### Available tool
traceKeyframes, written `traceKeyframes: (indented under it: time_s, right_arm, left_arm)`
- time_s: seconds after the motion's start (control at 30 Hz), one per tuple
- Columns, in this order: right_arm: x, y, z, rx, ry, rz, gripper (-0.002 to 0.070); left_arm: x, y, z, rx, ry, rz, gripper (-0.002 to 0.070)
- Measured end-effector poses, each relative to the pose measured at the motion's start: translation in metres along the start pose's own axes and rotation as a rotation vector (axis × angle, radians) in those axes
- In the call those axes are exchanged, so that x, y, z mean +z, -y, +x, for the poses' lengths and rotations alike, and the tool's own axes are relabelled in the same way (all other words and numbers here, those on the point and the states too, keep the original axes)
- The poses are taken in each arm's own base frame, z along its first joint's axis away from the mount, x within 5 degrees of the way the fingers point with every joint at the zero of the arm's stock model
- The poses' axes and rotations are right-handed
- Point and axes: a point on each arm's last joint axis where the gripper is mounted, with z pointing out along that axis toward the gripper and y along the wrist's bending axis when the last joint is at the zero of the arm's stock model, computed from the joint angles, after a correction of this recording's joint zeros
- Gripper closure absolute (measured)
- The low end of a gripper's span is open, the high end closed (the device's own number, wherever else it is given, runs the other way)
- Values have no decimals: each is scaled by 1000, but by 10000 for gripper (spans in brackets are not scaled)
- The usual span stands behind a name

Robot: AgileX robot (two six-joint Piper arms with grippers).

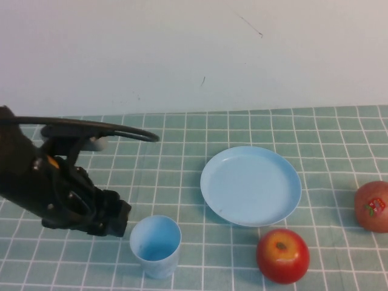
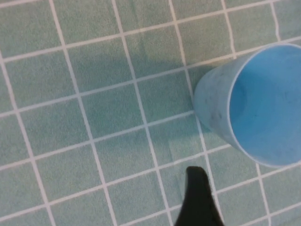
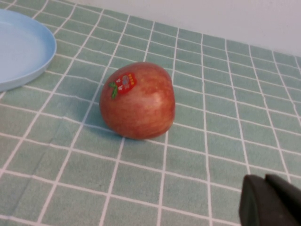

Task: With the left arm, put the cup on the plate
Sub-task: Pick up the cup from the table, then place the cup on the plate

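Observation:
The light-blue cup [image 1: 156, 245] stands upright on the green checked cloth near the front edge, its mouth open upward. The light-blue plate [image 1: 250, 185] lies empty to its right and farther back. My left gripper [image 1: 119, 221], on the dark arm, is higher than the cup, to its left, a small gap from it. In the left wrist view the cup [image 2: 256, 103] is close ahead and one black finger [image 2: 198, 197] shows beside it, nothing held; the gripper looks open. My right gripper [image 3: 270, 200] is out of the high view, shut and empty above the cloth.
A red apple [image 1: 282, 254] sits in front of the plate, right of the cup. A second apple with a sticker [image 1: 372, 206] lies at the right edge; it also shows in the right wrist view [image 3: 137, 100]. A white wall backs the table.

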Motion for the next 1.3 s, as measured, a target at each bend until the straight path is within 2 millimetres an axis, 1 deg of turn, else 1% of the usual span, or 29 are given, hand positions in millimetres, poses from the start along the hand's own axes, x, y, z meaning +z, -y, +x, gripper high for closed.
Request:
traceKeyframes:
  time_s: [0.2, 0.4, 0.47, 0.57, 0.6, 0.67, 0.7, 0.73, 0.83, 0.97, 1.17, 1.23, 1.3]
  right_arm:
    - [0, 0, 0, 0, 0, 0, 678]
    - [0, 0, 0, 0, 0, 0, 678]
    - [0, 0, 0, 0, 0, 0, 678]
    - [0, 0, 0, 0, 0, 0, 678]
    - [0, 0, 0, 0, 0, 0, 678]
    - [0, 0, 0, 0, 0, 0, 678]
    - [0, 0, 0, 0, 0, 0, 678]
    - [0, 0, 0, 0, 0, 0, 678]
    - [0, 0, 0, 0, 0, 0, 678]
    - [0, 0, 0, 0, 0, 0, 678]
    - [0, 0, 0, 0, 0, 0, 678]
    - [0, 0, 0, 0, 0, 0, 678]
    - [0, 0, 0, 0, 0, 0, 678]
  left_arm:
    - [38, 6, -11, -7, -46, -36, 254]
    - [75, 0, -18, -37, -96, -49, 257]
    - [85, -1, -20, -54, -102, -45, 277]
    - [97, -2, -23, -77, -102, -37, 362]
    - [99, -2, -23, -84, -102, -34, 411]
    - [103, -2, -24, -92, -100, -31, 535]
    - [102, -2, -25, -97, -93, -26, 582]
    - [102, -1, -26, -98, -86, -23, 615]
    - [96, 3, -35, -99, -63, -7, 652]
    - [81, 19, -55, -65, -2, 27, 657]
    - [54, 61, -90, 10, 143, 81, 659]
    - [52, 76, -101, 34, 177, 93, 659]
    - [54, 89, -110, 69, 191, 96, 659]
